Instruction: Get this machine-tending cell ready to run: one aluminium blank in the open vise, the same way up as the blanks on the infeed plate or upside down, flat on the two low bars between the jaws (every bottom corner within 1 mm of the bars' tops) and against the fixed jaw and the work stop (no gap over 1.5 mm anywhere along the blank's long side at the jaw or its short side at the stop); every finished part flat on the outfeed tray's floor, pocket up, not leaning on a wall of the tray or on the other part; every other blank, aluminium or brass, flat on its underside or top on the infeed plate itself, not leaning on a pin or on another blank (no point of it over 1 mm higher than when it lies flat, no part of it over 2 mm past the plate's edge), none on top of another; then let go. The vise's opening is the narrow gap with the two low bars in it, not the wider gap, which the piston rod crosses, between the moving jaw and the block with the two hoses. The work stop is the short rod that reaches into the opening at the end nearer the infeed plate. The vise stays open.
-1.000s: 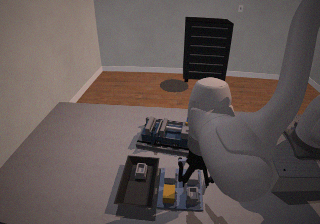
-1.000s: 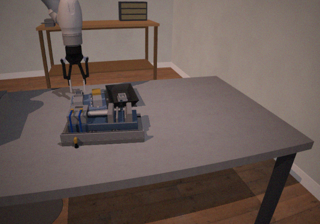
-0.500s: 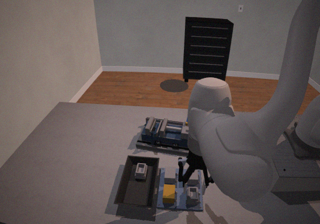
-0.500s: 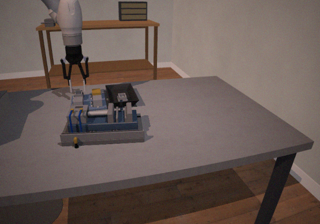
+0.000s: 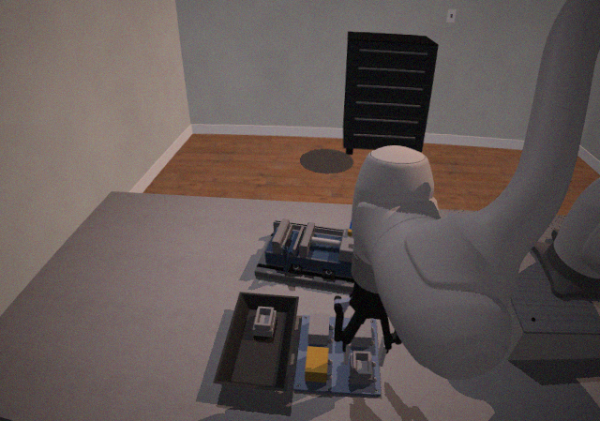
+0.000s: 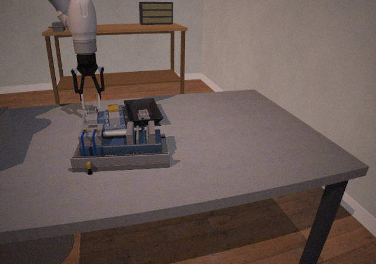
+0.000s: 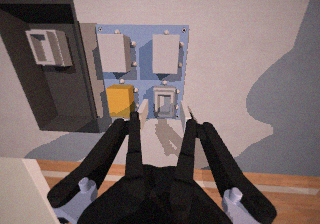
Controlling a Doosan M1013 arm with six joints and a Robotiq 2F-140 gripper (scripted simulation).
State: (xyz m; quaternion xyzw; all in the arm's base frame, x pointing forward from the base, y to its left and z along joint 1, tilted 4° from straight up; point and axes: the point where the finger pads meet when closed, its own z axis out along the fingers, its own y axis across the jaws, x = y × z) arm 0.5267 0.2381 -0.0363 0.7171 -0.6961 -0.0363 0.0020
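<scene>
My gripper (image 5: 367,346) (image 6: 91,104) (image 7: 164,106) is open and empty, high above the near right part of the infeed plate in the wrist view. Below the fingers a finished part (image 5: 362,366) (image 7: 157,102) sits pocket up on the blue infeed plate (image 5: 338,389) (image 7: 145,30). The brass blank (image 5: 317,362) (image 6: 113,107) (image 7: 120,101) lies beside it. Two aluminium blanks (image 7: 114,53) (image 7: 165,54) lie on the plate's far half. Another finished part (image 5: 264,328) (image 6: 143,114) (image 7: 60,48) is pocket up in the dark outfeed tray (image 5: 255,366) (image 7: 84,74). The vise (image 5: 306,239) (image 6: 130,133) is open, with no blank visible between its jaws.
Small pins (image 7: 133,44) (image 7: 122,81) stand beside the blanks. The tray's raised walls border the plate. The block with two hoses (image 6: 94,139) and the piston rod (image 5: 325,241) (image 6: 114,133) are beside the moving jaw. The arm hides part of the vise in the top view.
</scene>
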